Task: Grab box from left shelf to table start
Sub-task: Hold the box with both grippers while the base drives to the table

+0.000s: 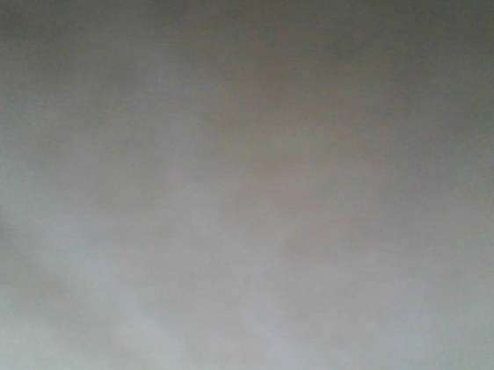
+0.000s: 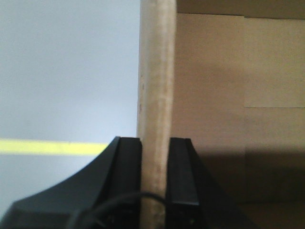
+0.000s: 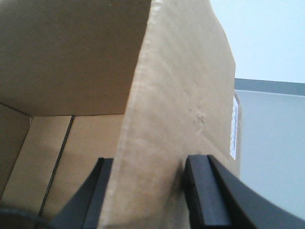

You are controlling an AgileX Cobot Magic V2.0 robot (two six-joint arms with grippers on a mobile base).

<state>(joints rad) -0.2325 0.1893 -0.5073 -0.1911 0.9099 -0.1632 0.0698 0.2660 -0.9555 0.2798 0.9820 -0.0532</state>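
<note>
Front view: I get only a soft grey-beige haze, darker along the top and paler toward the bottom, with nothing in focus.

Left wrist view: the near edge of the box (image 2: 155, 71) is blurred. A hard shadow fills the lower interior. The background at left is bright and even.

Right wrist view: the outer cardboard face is well lit and the interior dimmer. The close edge is soft, and the background is pale and slightly washed.

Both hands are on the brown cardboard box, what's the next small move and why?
Probably a short, level lift, both arms together. The left hand and right hand each pinch one wall of the large brown corrugated cardboard box; uneven motion might bend it.
</note>
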